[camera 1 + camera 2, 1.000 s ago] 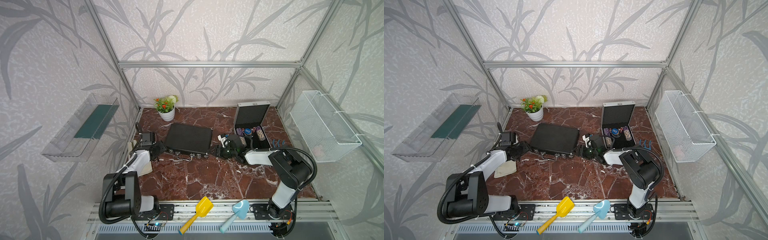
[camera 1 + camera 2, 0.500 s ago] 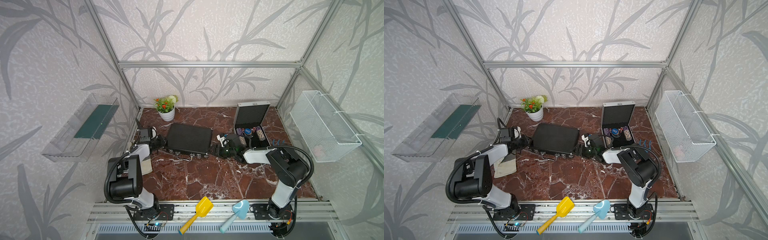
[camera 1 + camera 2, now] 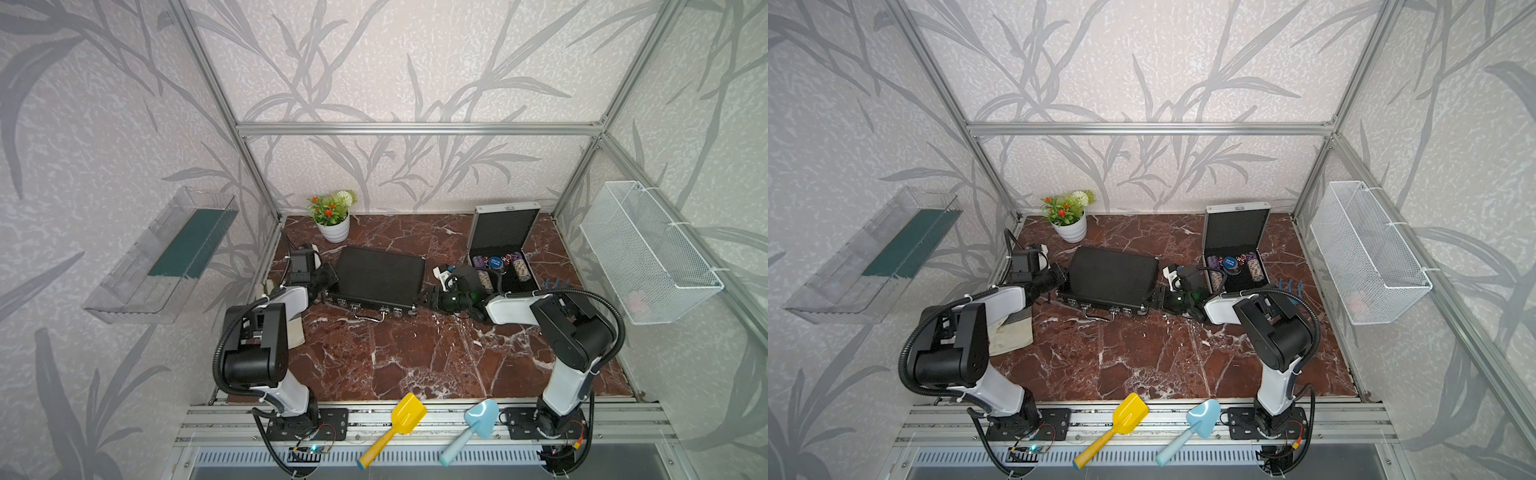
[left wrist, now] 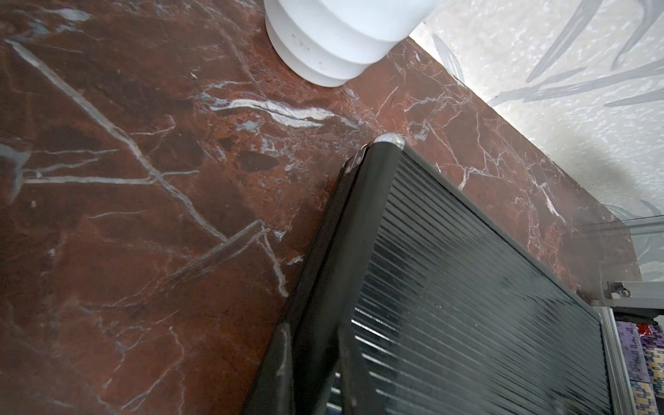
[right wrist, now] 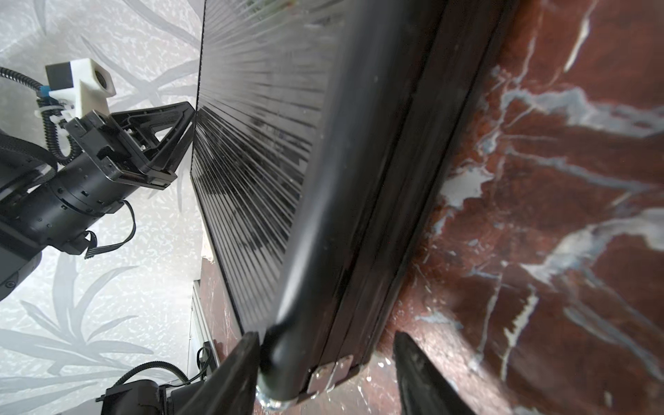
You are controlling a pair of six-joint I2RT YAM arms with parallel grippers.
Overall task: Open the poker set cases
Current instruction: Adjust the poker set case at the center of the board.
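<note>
I have the red marble table (image 3: pixel 415 357) under both arms; the black case (image 3: pixel 378 276) lies flat and closed on it, left of centre and toward the far side, its handle (image 3: pixel 368 319) facing near; the smaller silver case (image 3: pixel 503 232) sits at the far right with its lid standing up; my left gripper (image 3: pixel 329 275) is at the black case's left end, and in the left wrist view its fingers (image 4: pixel 284 359) sit close together, pinched on the rim there; my right gripper (image 3: pixel 424 296) is spread apart, straddling the case's near right corner; in the right wrist view one finger (image 5: pixel 240 366) touches the ribbed lid, while the other (image 5: pixel 416 370) stands clear of the base with marble showing between; poker chips (image 3: pixel 519 268) lie in the silver case's tray.
</note>
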